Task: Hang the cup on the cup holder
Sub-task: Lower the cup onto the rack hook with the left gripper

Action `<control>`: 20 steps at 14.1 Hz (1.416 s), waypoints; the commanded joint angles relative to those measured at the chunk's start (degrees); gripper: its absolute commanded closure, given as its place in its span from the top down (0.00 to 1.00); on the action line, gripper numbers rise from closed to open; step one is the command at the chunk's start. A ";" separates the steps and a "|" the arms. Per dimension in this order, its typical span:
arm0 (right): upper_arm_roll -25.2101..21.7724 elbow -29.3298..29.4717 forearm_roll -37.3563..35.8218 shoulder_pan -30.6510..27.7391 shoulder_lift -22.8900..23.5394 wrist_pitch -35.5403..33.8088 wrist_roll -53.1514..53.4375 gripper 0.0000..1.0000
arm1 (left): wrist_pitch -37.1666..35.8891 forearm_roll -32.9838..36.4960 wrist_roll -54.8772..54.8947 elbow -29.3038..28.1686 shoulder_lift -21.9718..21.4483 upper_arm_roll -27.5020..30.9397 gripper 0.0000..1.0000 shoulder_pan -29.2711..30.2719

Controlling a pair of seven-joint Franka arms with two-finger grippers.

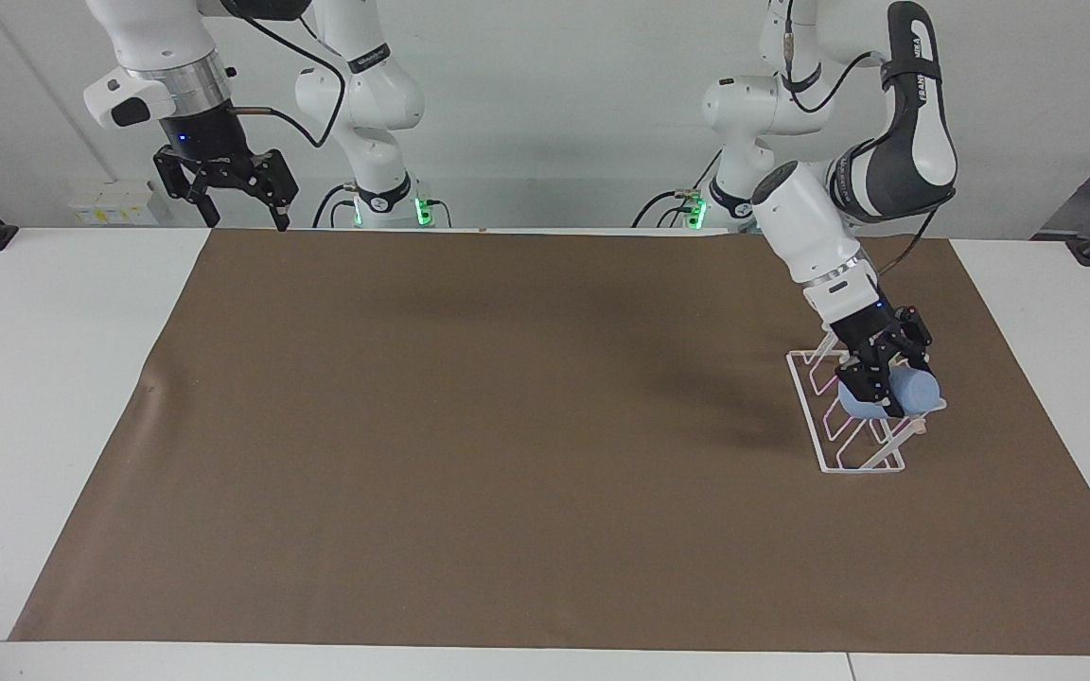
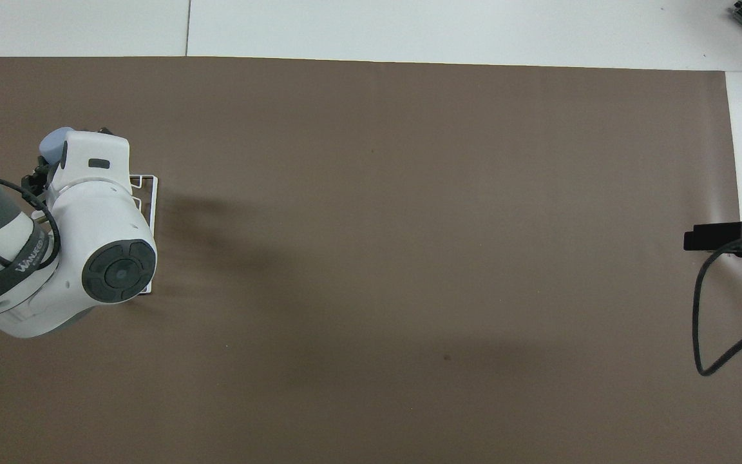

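L gripper [image 1: 888, 380]: clamped on light-blue cup [image 1: 914, 392], tilted sideways over cup holder [image 1: 815, 407] to slip onto peg
R gripper [image 1: 240, 200]: fingers apart, empty, waits above table's right side

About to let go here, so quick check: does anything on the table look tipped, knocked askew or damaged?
Nothing stands out. The rack stands flat on the brown mat, the left gripper holds the blue cup on its side over the rack, and the right gripper waits open above the table's right side.
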 commanded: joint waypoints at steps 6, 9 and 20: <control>0.03 -0.16 1.17 -0.26 -0.42 -0.69 0.45 1.00 | 2.42 1.29 -0.75 -0.41 -1.05 -0.51 1.00 0.91; 0.03 -0.16 1.17 -0.26 -0.42 -0.69 0.45 1.00 | 4.96 -4.04 0.31 2.31 0.53 -0.51 1.00 1.26; 0.03 -0.16 1.17 -0.17 -0.42 -0.69 0.45 1.00 | 3.23 -31.47 0.49 13.12 2.91 -2.09 1.00 -1.02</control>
